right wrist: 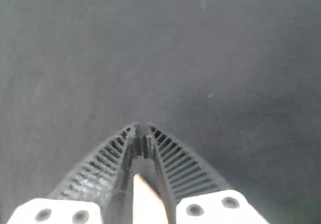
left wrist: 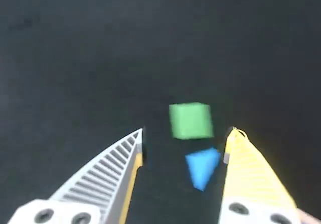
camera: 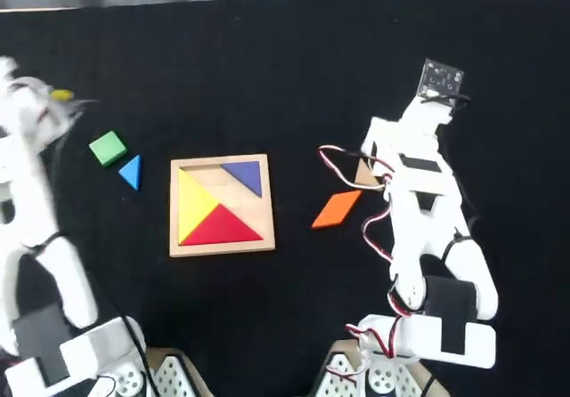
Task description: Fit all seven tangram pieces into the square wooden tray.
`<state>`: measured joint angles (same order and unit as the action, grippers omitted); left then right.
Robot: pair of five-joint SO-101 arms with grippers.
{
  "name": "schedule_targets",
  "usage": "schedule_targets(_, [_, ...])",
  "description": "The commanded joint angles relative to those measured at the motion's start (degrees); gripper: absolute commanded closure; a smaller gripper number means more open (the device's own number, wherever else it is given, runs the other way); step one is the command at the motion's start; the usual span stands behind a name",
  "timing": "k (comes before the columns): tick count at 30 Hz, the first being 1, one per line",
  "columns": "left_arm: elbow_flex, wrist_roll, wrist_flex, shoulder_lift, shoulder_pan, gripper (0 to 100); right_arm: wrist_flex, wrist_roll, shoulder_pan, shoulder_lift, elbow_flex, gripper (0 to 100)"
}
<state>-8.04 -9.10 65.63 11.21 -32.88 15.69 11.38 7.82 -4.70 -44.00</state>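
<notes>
- Left jaws spread wide, nothing in them. Small blue triangle [left wrist: 202, 168] lies on the table [left wrist: 75, 43] between the two tips, green square [left wrist: 190, 120] just past it, straight ahead on the same line.
- Touching?
- Just beside each other, can't tell if there's a gap. Both sit left of the wooden tray [camera: 175, 237], apart from it. Left arm is the nearer one by far.
- Right side?
- Right jaws shut on nothing, a tan piece [right wrist: 145, 201] on the table showing through the gap between the fingers. Orange parallelogram [camera: 337, 208] lies between the tray and that arm, long axis diagonal, upper end toward the arm.
- Tray?
- Yellow triangle [camera: 196, 203], red triangle [camera: 223, 228] and dark blue triangle [camera: 245, 176] seated. Four pieces out. My read: left takes the small blue triangle first, since the jaws straddle it.
</notes>
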Motion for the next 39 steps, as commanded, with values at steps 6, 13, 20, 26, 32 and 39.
schedule_targets(6, [-15.0,23.6,-4.4,0.6,-8.7,74,1.1,-10.5,-7.4,0.0,2.7,97.4])
schedule_targets(13, [-15.3,33.8,-16.4,0.3,-11.9,74,1.1,-10.7,-8.6,-0.2,2.2,97.5])
schedule_targets(20, [-19.1,29.7,-49.1,-4.0,-0.8,74,3.1,-10.8,-10.6,-0.2,2.2,97.6])
schedule_targets(26, [-17.5,29.7,-68.1,-21.3,5.8,74,2.7,-10.9,-10.5,0.1,2.4,97.6])
schedule_targets(32, [-3.6,29.2,-59.3,-35.6,6.8,74,2.6,-10.9,-10.5,0.2,2.6,97.5])
schedule_targets(39, [10.3,22.2,-41.3,-41.1,6.8,74,1.5,-10.9,-10.5,0.2,2.3,97.5])
